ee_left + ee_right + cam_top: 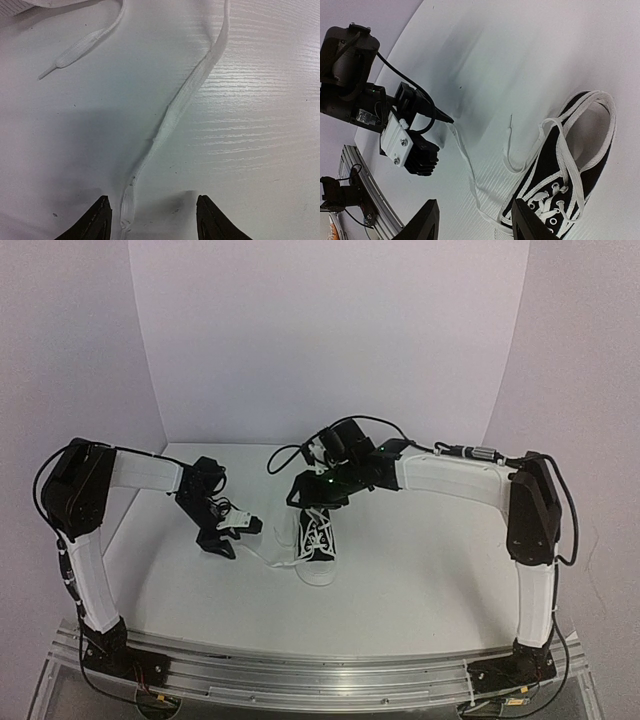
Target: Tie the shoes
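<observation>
- L pincer: jaws apart, nothing clamped.
- One white lace lay flat on the counter and ran btw the L pincer's fingertips. It sat nearer the picture-left tip, possibly touching it; hard to tell.
- 2nd lace end lay farther off, clear of that pincer.
- R pincer: jaws apart, empty, above the counter near the sneaker's heel end.
- Black sneaker sat mid-counter, toe toward the arm bases, just right of the L pincer, w/ laces loose.

the sneaker lies on the desk; left pincer at its nine o'clock, straddling a lace; right pincer at twelve.
</observation>
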Motion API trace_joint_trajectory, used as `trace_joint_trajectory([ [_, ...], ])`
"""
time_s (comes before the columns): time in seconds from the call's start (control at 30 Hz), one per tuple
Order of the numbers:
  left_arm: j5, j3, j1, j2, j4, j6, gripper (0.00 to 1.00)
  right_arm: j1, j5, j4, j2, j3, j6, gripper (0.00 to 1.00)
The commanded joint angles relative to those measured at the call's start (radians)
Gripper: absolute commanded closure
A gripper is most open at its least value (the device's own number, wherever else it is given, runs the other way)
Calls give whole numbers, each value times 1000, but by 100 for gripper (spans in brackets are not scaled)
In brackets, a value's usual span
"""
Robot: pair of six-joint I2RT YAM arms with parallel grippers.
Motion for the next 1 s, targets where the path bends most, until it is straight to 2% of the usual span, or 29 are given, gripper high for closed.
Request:
trace_joint_trajectory([
  [0.0,-23,6,-14,12,68,12,44,2,-13,-11,26,32,-9,51],
  [0.17,-51,22,-30,52,97,5,49,2,-35,-11,29,31,-12,51],
  [0.3,-50,38,-31,76,69,33,61,2,-30,-10,18,20,-13,52],
  [0.37,-47,35,-32,83,63,49,70,2,-27,-10,17,18,-13,52],
  [0.47,-54,38,-41,94,61,57,97,2,-29,-10,21,15,-13,53],
  [0.5,-54,37,-43,94,68,53,99,2,-29,-10,21,14,-12,53],
  [0.63,-68,58,-41,65,140,-62,100,2,-32,-9,5,2,-32,53],
  [0.8,-119,225,-24,45,197,-315,100,53,37,40,-61,-31,-189,54],
  [0.97,-110,338,-23,32,187,-412,100,116,48,100,-58,-55,-306,55],
])
